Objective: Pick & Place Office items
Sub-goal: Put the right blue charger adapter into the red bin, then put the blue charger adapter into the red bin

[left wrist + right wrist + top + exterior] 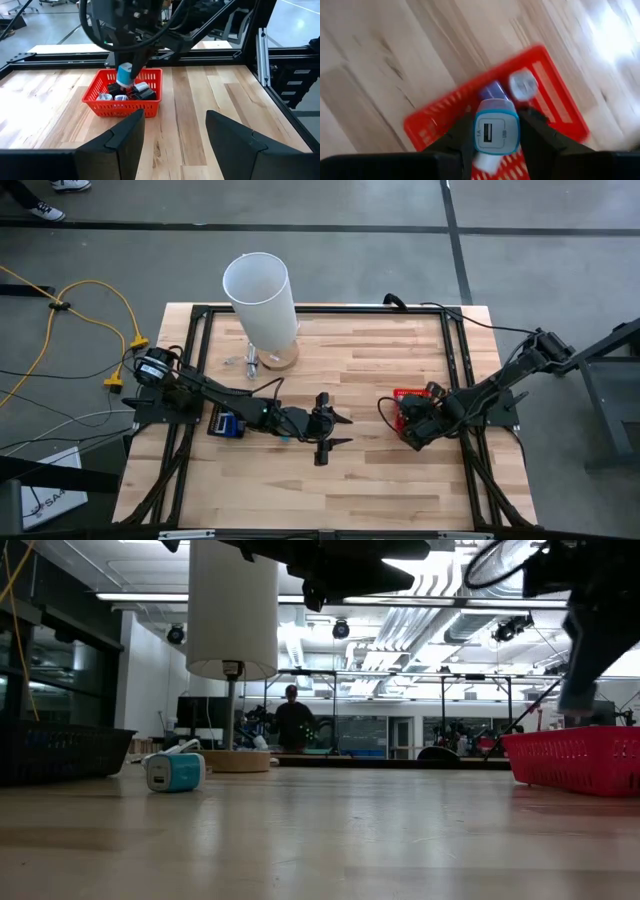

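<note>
My right gripper (495, 136) is shut on a small white charger with a teal rim (495, 131) and hangs over the red mesh basket (403, 397). In the left wrist view the same charger (125, 75) hovers above several black, white and blue pieces lying in the basket (102, 96). My left gripper (335, 430) is open at mid-table, level, pointing toward the basket and touching nothing. Another teal and white piece (175, 772) rests on the wood on the left side, and a blue one (228, 425) shows beside my left arm. My right gripper pinches the charger between its two fingers, one finger (465, 137) on each of two opposite side walls (478, 132). The fingers come from above, pointing down. The charger is lifted clear over the basket, its USB face (488, 132) turned up toward the wrist.
A tall white cylinder (260, 292) stands on a round wooden base near the far edge, with small metal bits (250, 362) beside it. Black frame rails (452, 350) border the table. A dark mesh basket (60, 752) sits at the left. A person (292, 722) stands far off in the room.
</note>
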Tool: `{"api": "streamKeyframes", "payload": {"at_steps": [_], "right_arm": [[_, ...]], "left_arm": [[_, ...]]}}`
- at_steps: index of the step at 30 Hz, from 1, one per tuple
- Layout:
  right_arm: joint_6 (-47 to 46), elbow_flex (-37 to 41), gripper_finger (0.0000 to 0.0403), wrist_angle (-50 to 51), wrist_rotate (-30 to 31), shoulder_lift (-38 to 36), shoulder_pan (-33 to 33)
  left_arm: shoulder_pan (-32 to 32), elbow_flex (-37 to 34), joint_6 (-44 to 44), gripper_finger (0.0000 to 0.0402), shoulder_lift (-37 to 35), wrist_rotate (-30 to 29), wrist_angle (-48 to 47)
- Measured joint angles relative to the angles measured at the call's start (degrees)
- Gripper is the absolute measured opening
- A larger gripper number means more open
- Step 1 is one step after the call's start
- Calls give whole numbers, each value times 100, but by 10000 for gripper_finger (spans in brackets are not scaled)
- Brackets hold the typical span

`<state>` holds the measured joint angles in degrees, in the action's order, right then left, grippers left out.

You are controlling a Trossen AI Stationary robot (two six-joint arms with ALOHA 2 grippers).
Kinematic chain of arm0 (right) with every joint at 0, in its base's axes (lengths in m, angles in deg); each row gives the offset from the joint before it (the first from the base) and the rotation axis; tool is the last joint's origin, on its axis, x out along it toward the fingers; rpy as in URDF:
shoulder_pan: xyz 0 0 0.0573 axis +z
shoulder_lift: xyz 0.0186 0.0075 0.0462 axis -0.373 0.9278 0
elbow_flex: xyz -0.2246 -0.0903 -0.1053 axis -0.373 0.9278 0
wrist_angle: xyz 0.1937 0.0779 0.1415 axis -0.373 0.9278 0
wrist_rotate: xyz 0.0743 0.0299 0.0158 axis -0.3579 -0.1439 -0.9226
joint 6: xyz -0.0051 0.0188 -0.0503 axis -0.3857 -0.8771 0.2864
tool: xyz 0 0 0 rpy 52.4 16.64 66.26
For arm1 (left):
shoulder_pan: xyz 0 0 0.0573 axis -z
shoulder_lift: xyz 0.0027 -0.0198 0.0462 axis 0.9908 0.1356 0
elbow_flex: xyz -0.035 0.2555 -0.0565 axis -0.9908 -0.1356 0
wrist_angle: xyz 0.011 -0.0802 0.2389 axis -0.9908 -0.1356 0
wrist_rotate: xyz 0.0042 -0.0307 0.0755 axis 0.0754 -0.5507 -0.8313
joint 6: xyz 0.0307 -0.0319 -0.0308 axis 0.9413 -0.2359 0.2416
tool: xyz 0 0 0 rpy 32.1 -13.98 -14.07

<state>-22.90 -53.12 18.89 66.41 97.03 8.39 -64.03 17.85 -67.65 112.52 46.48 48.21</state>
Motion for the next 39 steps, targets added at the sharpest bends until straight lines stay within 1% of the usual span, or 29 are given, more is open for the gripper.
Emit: {"api": "streamKeyframes", "payload": {"at_steps": [3, 7, 13, 16, 22, 26, 35, 39], "right_arm": [[-381, 11, 116, 307, -162, 2, 82], [-639, 222, 116, 210, -393, 13, 181], [-975, 479, 119, 163, -489, 14, 313], [-978, 516, 132, 131, -493, 13, 310], [-970, 516, 174, 39, -488, 13, 310], [-964, 516, 191, 26, -488, 13, 310], [-912, 516, 194, -199, -484, 13, 310], [-677, 516, 194, -477, -440, 13, 310]], "left_arm": [[0, 0, 0, 205, 0, 0, 0], [0, 0, 1, 205, 0, 0, -1], [0, 0, 2, 205, 0, -2, 0], [0, 0, 2, 205, 0, -2, -1], [2, 0, -26, 205, 0, -2, -2], [0, 0, -28, 205, 0, -2, -2], [1, 0, -33, 205, 0, -2, -2], [2, 0, -46, 205, 0, -2, -1]]}}
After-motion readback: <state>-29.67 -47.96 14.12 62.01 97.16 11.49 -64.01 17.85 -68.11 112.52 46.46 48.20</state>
